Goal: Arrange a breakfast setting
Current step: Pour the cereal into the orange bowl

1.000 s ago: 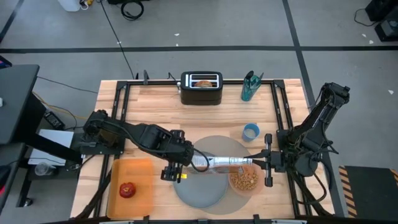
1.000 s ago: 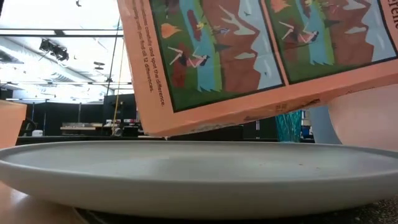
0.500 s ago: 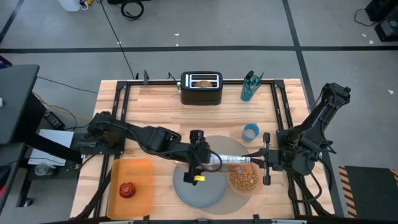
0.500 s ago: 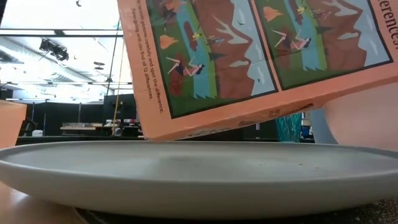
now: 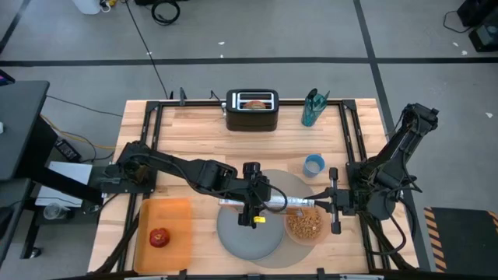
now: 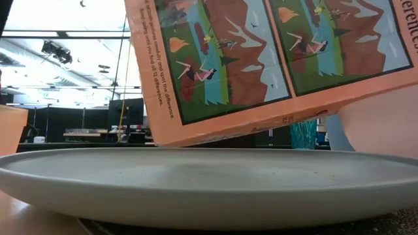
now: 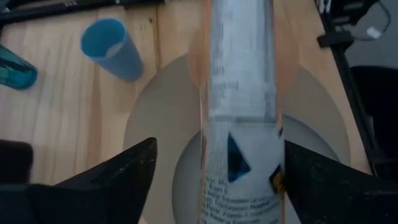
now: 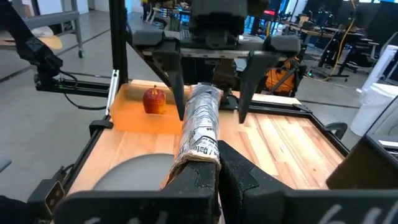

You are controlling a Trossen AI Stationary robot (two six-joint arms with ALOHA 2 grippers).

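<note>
A cereal box (image 5: 274,204) with an orange, picture-printed face (image 6: 274,65) lies on its narrow side in the air over the grey-blue plate (image 5: 247,237) and the pink bowl (image 5: 305,225) of brown cereal. Plate and bowl rest on the round grey mat (image 5: 272,180). My right gripper (image 5: 319,204) is shut on the box's right end. My left gripper (image 5: 253,208) is open, with a finger on either side of the box's middle (image 7: 239,124) and clear of it. The red apple (image 5: 159,237) sits on the orange tray (image 5: 167,222). The bagel (image 5: 253,102) stands in the black toaster (image 5: 252,110). No spoon shows. My right gripper pinches the box's crumpled end (image 8: 196,157), the end toward the table's right, between its two fingers (image 8: 244,180). The fingers come level from the table's right and lie along the box. The box is lifted clear above the plate, stretched toward the table's left.
A blue cup (image 5: 313,165) stands just beyond the mat at the right. A teal holder (image 5: 313,107) stands at the far edge beside the toaster. Bare wood lies between the toaster and the mat.
My left gripper has gone toward the table's right, from beside the plate's left rim to over the plate, and now straddles the box. The box stays held above the plate, barely shifted.
</note>
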